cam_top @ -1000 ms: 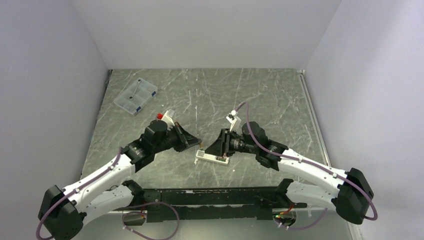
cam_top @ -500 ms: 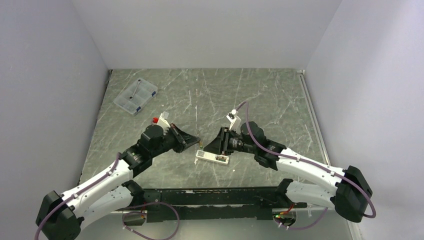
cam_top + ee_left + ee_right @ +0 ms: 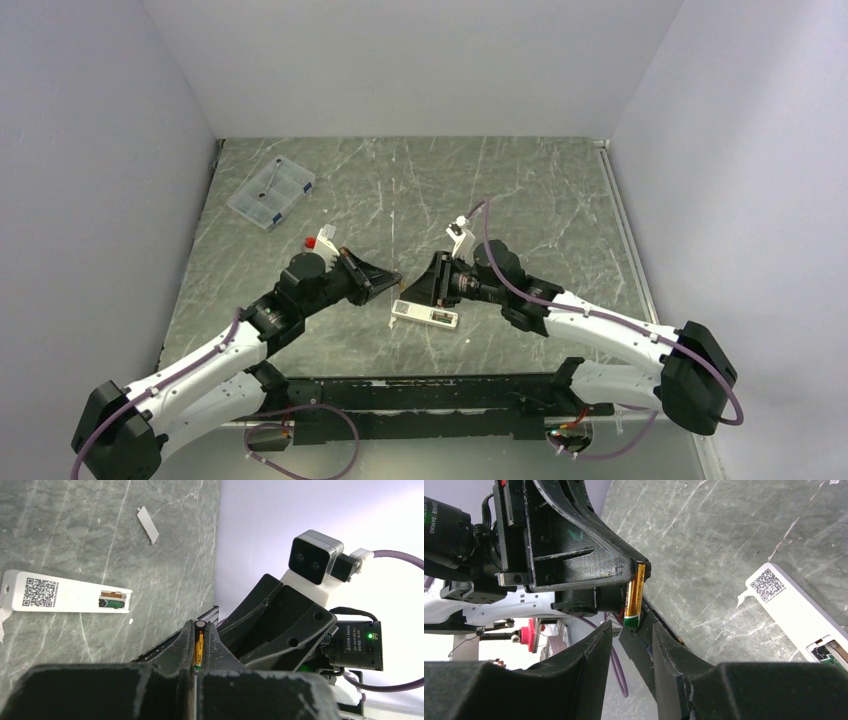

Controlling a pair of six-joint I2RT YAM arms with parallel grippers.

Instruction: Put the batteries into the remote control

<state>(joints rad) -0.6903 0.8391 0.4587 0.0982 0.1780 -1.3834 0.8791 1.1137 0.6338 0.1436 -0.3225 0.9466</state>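
Copper cell (image 3: 199, 647) sticks out of the left hand's fingertips; most of its length is seen. From overhead it's too small to be made out. Remote (image 3: 796, 615) is cut off by the right wrist frame edge, with only the QR end and a compartment corner shown. Its face is turned up, in view. Green cell (image 3: 111, 601) is partly hidden in the compartment. Box (image 3: 271, 192) contents can't be resolved.
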